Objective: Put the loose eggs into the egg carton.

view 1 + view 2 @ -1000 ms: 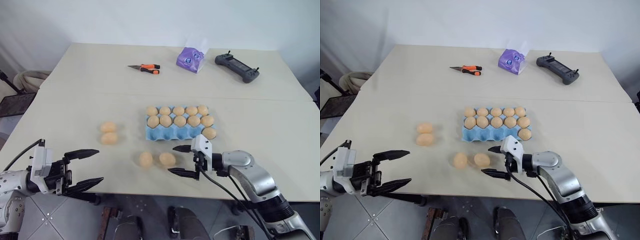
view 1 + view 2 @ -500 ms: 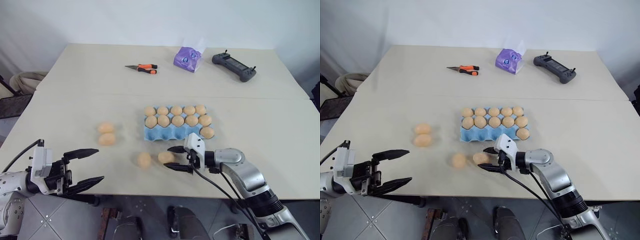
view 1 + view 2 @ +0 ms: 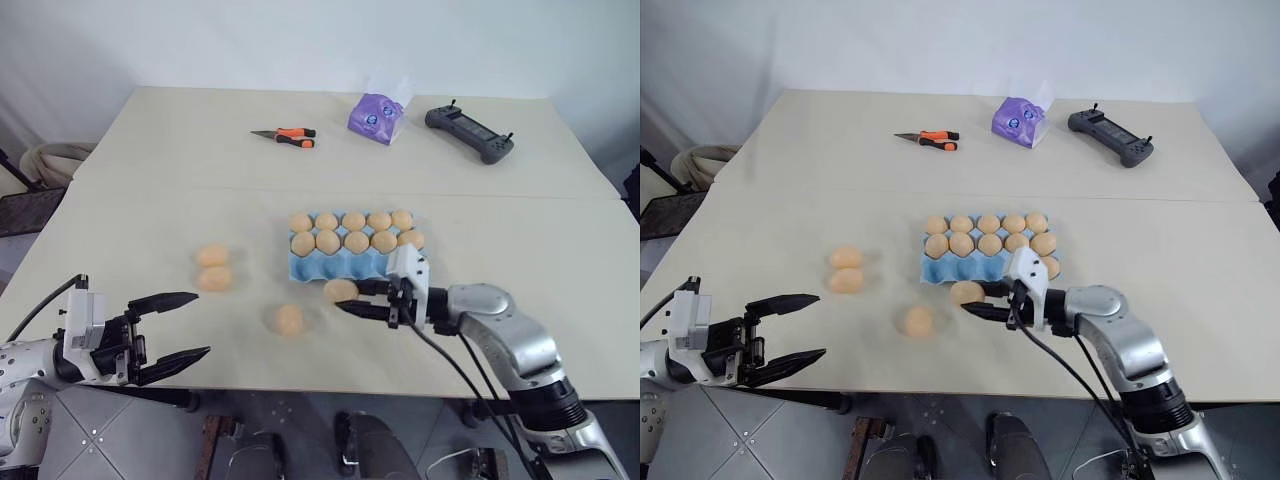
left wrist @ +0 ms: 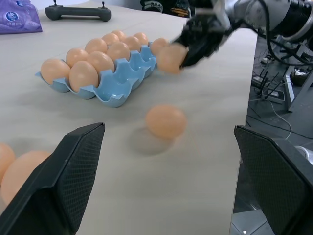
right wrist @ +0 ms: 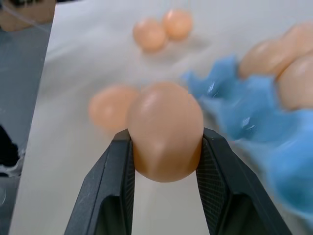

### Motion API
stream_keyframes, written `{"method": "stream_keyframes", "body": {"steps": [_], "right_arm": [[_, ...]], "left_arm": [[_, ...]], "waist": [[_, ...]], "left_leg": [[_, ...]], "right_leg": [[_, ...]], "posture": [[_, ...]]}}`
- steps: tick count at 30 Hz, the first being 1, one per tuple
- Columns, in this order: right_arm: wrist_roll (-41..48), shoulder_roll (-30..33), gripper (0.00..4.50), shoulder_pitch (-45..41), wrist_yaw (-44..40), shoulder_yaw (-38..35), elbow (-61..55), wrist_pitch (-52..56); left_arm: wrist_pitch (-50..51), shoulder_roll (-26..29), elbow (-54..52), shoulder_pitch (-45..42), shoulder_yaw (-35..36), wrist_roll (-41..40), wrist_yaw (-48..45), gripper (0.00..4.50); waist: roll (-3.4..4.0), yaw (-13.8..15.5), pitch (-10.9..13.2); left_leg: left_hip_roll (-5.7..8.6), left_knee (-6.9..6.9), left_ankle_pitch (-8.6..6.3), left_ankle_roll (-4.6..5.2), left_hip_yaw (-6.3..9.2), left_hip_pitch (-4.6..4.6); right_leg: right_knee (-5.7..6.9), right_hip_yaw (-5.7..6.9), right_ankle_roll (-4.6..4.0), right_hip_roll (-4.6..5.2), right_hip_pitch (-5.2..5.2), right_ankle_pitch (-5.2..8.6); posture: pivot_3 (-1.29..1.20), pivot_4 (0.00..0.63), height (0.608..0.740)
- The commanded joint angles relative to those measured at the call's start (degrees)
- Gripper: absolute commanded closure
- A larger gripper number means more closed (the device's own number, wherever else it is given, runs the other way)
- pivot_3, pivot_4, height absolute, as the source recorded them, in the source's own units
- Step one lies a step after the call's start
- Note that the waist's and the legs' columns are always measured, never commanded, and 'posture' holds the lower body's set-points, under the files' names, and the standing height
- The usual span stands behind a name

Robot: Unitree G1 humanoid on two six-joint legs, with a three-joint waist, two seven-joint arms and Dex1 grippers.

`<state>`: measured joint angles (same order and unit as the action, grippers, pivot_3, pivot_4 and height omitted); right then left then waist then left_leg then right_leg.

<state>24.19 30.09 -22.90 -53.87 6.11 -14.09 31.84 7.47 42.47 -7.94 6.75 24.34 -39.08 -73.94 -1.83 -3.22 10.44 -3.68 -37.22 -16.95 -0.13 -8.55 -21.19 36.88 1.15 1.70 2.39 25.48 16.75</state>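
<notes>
left gripper hangs off the table's near left edge, jaws spread wide, holding nothing and touching nothing. on the table to its right lie two loose eggs side by side and touching, then a single egg nearer the front edge. next right, the held egg sits pinched between the two black fingers of the right gripper; in the right wrist view the pads close on both flanks of it, off the table surface, just in front of the egg carton. the carton's two far rows appear full and one more egg rests at the right end of the near row; the remaining near cups look empty.

judgement: step in hand is carrying the egg to a vacant near cup. advise keeping the grip as it is, bringing the egg over a free cup clear of the scalloped rim, lowering until seated, then releasing. risk: striking the rim, or the egg slipping between the textured pads.
</notes>
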Motion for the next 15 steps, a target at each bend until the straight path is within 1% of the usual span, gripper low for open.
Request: {"method": "stream_keyframes", "body": {"steps": [1,7,12,15], "right_arm": [[-0.59,2.04,2.95,-2.49,3.20,-3.28,-1.52,1.03],[-6.64,3.43,2.95,-5.84,6.92,-2.65,5.22,-2.38],[-9.06,4.71,2.95,-6.44,6.34,-2.57,8.40,-4.30],[-8.94,5.36,2.95,-6.28,5.09,-2.95,8.13,-4.26]], "left_arm": [[-0.68,-0.48,0.91,-1.07,-0.04,-0.56,-0.54,0.00],[-1.08,-1.00,2.58,-3.06,-1.23,-0.03,-1.26,0.00],[-1.73,-1.07,3.82,-4.45,-1.35,0.18,-1.62,0.00],[-1.88,-1.07,4.38,-5.00,-1.17,-0.02,-1.60,0.00]], "waist": [[0.00,0.00,0.00],[0.00,-0.04,0.00],[0.00,0.02,0.00],[0.00,-0.18,0.00]], "left_leg": [[0.00,0.00,0.00,0.00,0.00,0.00],[0.00,0.05,0.00,-0.02,0.01,-0.01],[0.00,0.05,-0.01,-0.02,0.00,-0.04],[-0.01,0.05,-0.01,-0.02,-0.02,-0.04]], "right_leg": [[0.00,0.00,0.00,0.00,0.00,0.00],[0.00,0.01,-0.06,-0.03,0.03,0.04],[-0.04,0.02,-0.05,-0.02,0.04,0.03],[-0.03,0.02,-0.05,-0.04,0.04,0.03]], "posture": [[0.00,0.150,0.740],[0.00,0.150,0.740],[0.00,0.150,0.740],[0.00,0.150,0.740]]}}
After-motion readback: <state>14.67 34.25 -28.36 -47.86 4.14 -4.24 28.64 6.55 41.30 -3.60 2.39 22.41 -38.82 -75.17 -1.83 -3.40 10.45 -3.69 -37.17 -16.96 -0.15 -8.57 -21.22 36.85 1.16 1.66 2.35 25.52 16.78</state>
